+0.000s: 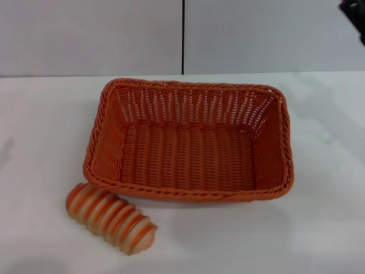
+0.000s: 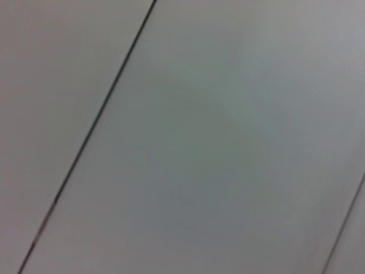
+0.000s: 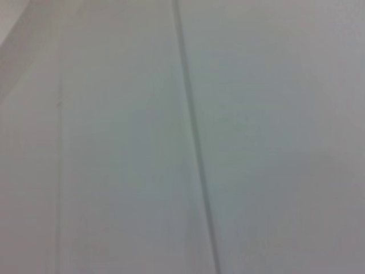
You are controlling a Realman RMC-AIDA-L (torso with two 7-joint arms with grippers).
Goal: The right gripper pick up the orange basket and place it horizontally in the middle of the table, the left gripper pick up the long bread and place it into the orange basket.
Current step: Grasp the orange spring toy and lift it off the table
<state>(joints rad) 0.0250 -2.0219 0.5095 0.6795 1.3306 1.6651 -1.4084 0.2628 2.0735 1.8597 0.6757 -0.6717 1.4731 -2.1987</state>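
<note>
Centrally on the white worktop (image 1: 45, 120) lies the orange basket (image 1: 189, 140), its long sides running across the head view and its open top facing up. Its woven floor is bare, and the braided rim is unbroken all the way round. Just beside the basket's near left corner, outside it, rests the long bread (image 1: 111, 218), a ridged loaf banded in orange and cream. It lies flat on the worktop at a slant, one rounded end toward the basket's corner and the other pointing toward the near edge; whether loaf and rim touch cannot be told.

At the top right corner of the head view a small dark part of the right gripper (image 1: 355, 14) juts in, high above the far right of the worktop and well apart from the basket; whether its fingers are released or clenched cannot be told. No part of the left gripper appears in any view. Both wrist views show only a pale grey panelled wall (image 2: 228, 142) crossed by thin dark seams; the same wall and one seam stand behind the worktop in the head view.
</note>
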